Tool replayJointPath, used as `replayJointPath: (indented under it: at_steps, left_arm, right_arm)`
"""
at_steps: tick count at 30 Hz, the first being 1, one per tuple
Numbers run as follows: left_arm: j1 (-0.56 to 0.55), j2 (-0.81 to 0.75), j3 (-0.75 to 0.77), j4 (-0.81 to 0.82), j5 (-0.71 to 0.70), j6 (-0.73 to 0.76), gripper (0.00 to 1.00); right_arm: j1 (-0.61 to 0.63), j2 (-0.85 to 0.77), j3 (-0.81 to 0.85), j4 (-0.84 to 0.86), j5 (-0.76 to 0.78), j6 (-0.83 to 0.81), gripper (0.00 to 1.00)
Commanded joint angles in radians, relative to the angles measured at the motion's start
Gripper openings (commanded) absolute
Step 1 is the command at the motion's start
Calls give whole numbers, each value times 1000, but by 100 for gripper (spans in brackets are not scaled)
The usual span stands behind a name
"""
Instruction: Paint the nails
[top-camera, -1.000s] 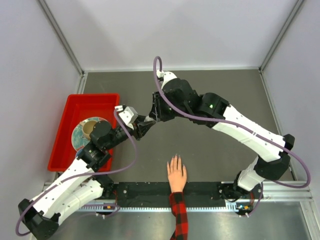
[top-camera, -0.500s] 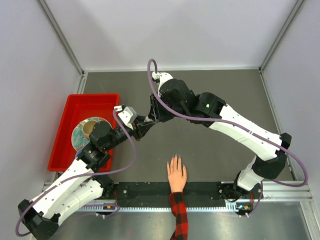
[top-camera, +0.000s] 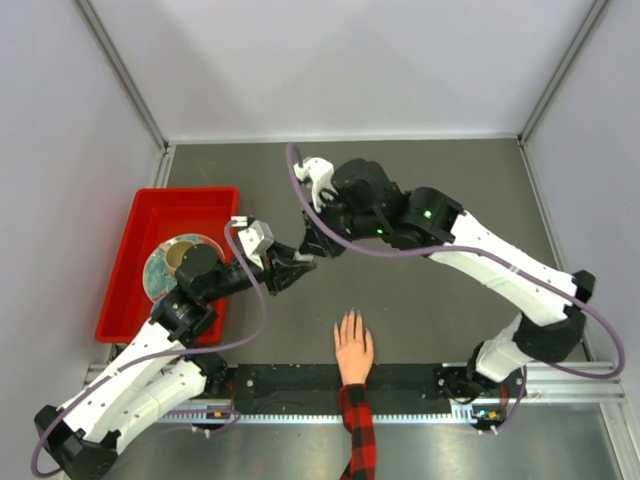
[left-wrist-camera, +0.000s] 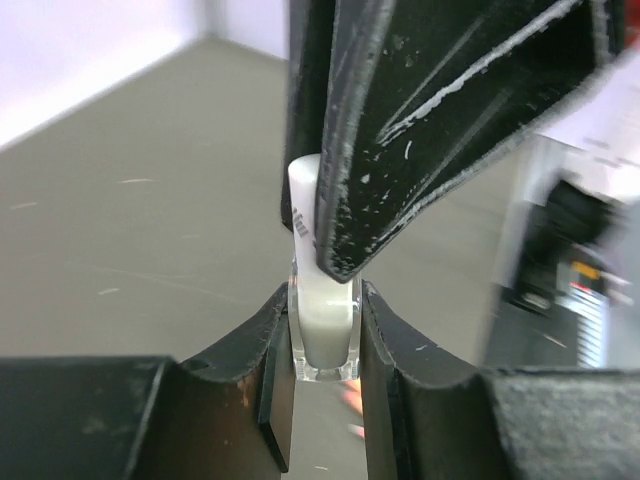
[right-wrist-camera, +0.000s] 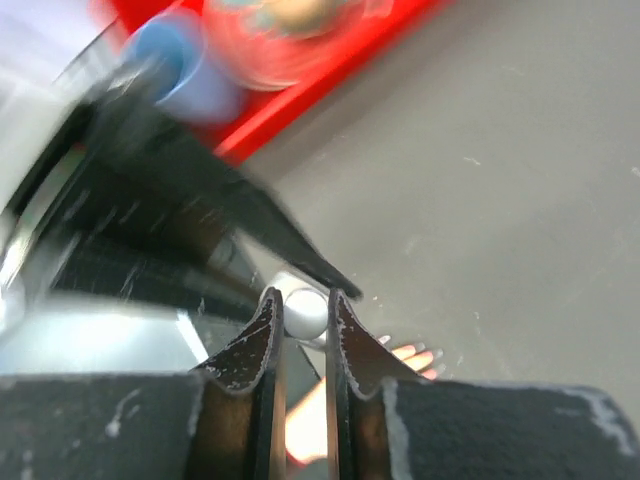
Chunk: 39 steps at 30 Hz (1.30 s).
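A red tray (top-camera: 150, 215) holding a round dish (top-camera: 160, 268) lies along the left edge of the bench (top-camera: 450, 180), close by the left arm. Bare grey surface runs to the far and right edges. Over mid-bench the left hand (top-camera: 298, 264) clamps a small clear bottle (left-wrist-camera: 325, 345). The right hand (top-camera: 314, 243), reaching in from the right, is pinched narrow on its white cap (right-wrist-camera: 303, 312). The nails (top-camera: 349, 318) tip a person's hand (top-camera: 353, 350) lying flat at the near edge.
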Motion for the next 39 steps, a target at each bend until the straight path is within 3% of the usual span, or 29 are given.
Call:
replayJointPath:
  at_steps: [1, 2, 3, 4, 6, 8, 9, 10, 12, 14, 15, 17, 22, 26, 37, 39]
  left_arm:
    - [-14, -22, 69, 191, 526, -131, 0]
    - [-12, -22, 60, 263, 596, -197, 0]
    - [-12, -11, 46, 495, 655, -283, 0]
    - [-14, -1, 23, 597, 737, -466, 0]
    - [-15, 50, 43, 754, 796, -593, 0]
    - [-15, 70, 74, 671, 809, -588, 0]
    - [-14, 64, 115, 584, 794, -524, 0]
    - [-14, 55, 138, 345, 769, -362, 0]
    - [-15, 26, 188, 170, 654, -225, 0]
    - [-15, 12, 209, 22, 555, -103, 0]
    - [-14, 10, 224, -13, 457, -74, 0]
    - [-15, 10, 230, -81, 361, -9, 0]
    - [-14, 13, 163, -77, 35, 64, 0]
    - [-15, 35, 138, -78, 3, 93, 0]
    - [-15, 1, 77, 6, -24, 64, 0]
    - [-15, 1, 72, 5, -29, 64, 0]
  right_arm:
    - [14, -160, -178, 144, -505, -293, 0]
    - [14, -195, -220, 162, -554, -354, 0]
    - [14, -232, -261, 167, -653, -380, 0]
    - [14, -238, -265, 154, -686, -400, 0]
    - [14, -230, -233, 118, -726, -423, 0]
    - [14, -200, -202, 77, -734, -436, 0]
    - [14, -197, -200, 83, -706, -431, 0]
    - [14, -201, -202, 90, -686, -424, 0]
    - [14, -206, -208, 126, -581, -387, 0]
    - [12, -209, -202, 138, -498, -333, 15]
    - [14, -207, -191, 152, -379, -306, 33]
    - [15, -200, -182, 155, -265, -199, 42]
    - [15, -212, -172, 150, 146, 114, 53]
    - [19, -197, -165, 157, 199, 274, 53]
    - [63, -11, 53, 17, 265, 282, 53]
    - [77, 0, 67, 15, 276, 273, 47]
